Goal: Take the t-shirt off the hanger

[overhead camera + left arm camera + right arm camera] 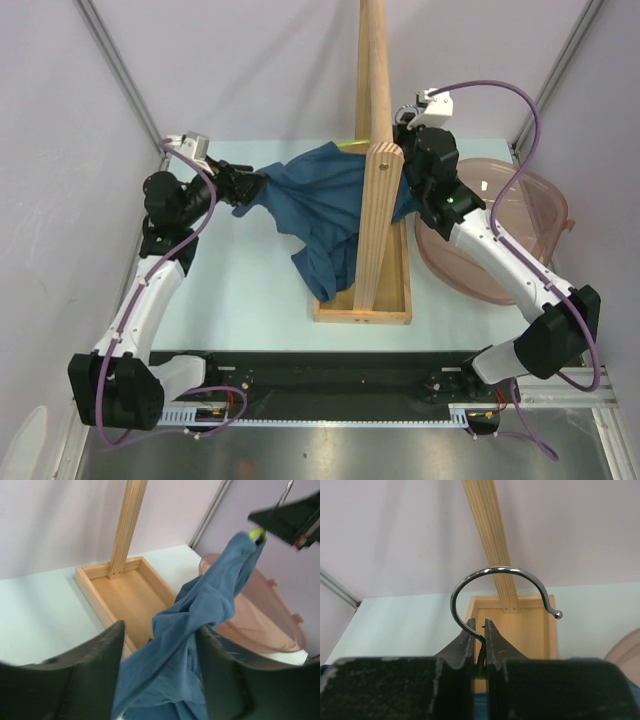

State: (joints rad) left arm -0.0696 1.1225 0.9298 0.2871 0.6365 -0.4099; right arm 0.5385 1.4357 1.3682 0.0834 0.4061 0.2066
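Mid-removal: right claw clamps the lime-green hanger's silver hook, left claw is letting go of the teal cloth t-shirt.

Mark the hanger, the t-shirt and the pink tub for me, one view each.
hanger (495, 569): right wrist view, top of its silver hook's arc.
t-shirt (325, 200): top external view, middle of the bunched blue cloth.
pink tub (520, 200): top external view, bare inner wall.
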